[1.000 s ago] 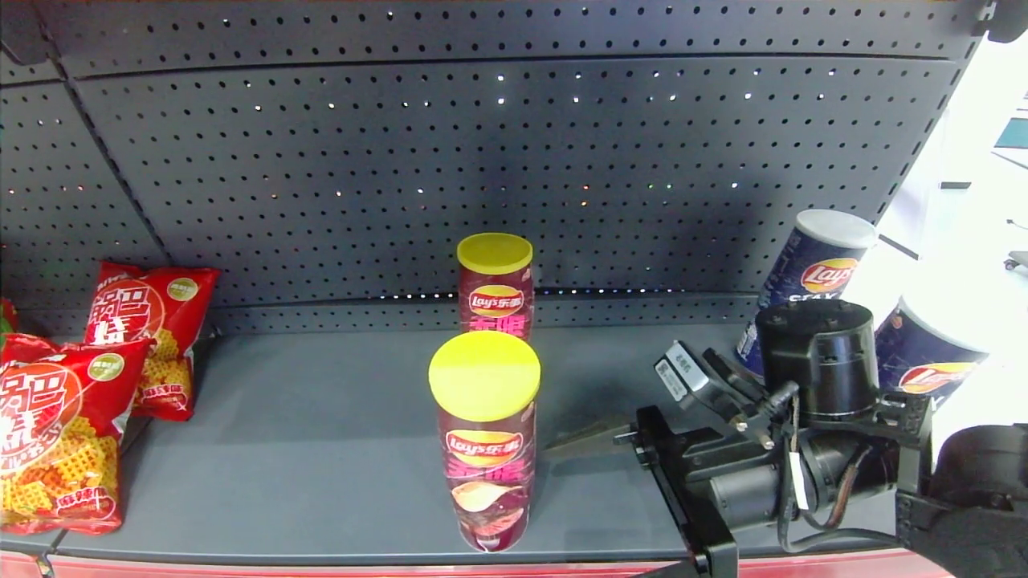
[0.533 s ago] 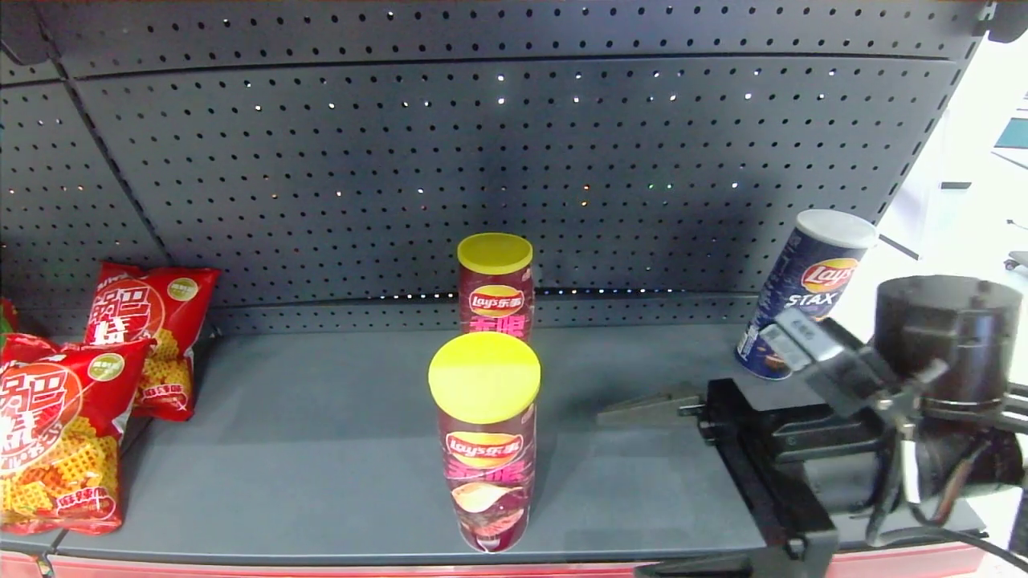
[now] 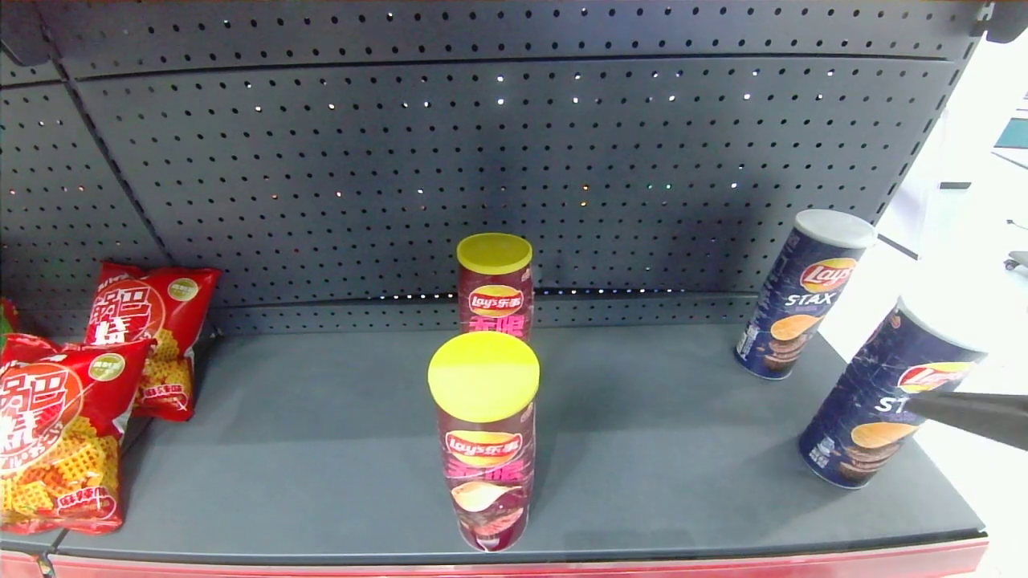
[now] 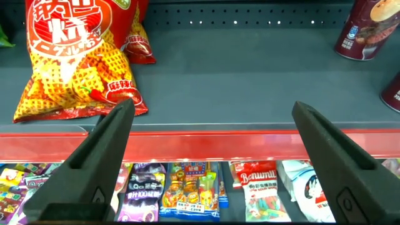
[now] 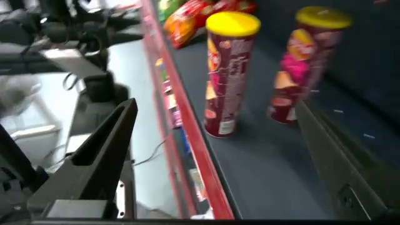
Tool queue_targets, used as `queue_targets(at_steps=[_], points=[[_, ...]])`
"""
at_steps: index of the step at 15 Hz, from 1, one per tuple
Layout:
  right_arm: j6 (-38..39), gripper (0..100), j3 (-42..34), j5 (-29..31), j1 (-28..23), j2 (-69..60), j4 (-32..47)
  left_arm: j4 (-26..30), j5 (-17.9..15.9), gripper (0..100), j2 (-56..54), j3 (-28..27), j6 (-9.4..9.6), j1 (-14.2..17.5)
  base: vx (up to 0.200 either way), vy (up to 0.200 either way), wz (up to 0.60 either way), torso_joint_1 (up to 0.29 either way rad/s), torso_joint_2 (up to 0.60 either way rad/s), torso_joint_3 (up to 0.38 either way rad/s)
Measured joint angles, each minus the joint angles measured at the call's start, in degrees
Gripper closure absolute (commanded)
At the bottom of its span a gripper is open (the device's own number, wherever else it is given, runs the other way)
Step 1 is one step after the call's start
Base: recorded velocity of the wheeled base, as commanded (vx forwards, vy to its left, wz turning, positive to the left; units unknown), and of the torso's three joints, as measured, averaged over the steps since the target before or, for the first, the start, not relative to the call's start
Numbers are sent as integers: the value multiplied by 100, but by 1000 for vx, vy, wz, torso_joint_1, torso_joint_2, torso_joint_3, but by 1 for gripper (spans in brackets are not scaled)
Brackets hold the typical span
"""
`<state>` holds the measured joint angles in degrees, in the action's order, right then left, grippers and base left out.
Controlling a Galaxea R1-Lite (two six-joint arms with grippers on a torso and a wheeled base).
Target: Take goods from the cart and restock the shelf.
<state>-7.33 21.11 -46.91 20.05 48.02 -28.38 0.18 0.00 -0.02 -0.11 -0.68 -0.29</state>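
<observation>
Shelf edge: left fingers wide, empty; right fingers wide, empty, beside front blue can.

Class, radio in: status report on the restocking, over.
Left gripper open, empty. Right gripper open, empty. Yellow-lidded maroon chip can upright at grey metal shelf front. Dark blue chip can near right gripper.

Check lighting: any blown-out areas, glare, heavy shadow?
Head view: room right of the grey shelf blown out, swallowing the lid of the near blue chip can; light pinpricks through the perforated back panel. Left wrist view: glare on red snack bag. Right wrist view: pale floor, no glare.
</observation>
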Motion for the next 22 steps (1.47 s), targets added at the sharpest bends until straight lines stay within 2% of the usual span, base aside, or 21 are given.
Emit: queue_targets(at_steps=[1,3,4,6,9,12,16,19,22], points=[[202,0,-67,556,-137,-563,224,0,0,0,0,1,0,0,0,0,0,0,0,0],[567,0,-174,2146,-391,-1456,534,0,0,0,2,1,2,2,0,0,0,0,0,0],[708,0,-216,2751,-569,-1773,640,0,0,0,2,1,0,2,0,0,0,0,0,0],[869,0,-447,3589,-1056,-2311,901,0,0,0,0,0,0,2,0,0,0,0,0,0],[861,0,-1225,3895,-1482,-2977,1042,-2,0,0,2,0,0,5,0,0,0,0,0,0],[801,0,-1531,4123,-1623,-3355,1532,0,0,0,0,-5,0,2,0,0,0,0,0,0],[885,0,-2010,4125,-1675,-3419,1046,0,0,0,0,1,0,2,0,0,0,0,0,0],[880,0,-2098,4122,-1752,-3664,1710,0,0,0,0,1,2,2,0,0,0,0,0,0],[798,0,-2111,4194,-2096,-4152,2415,0,0,0,0,0,0,2,0,0,0,0,0,0]])
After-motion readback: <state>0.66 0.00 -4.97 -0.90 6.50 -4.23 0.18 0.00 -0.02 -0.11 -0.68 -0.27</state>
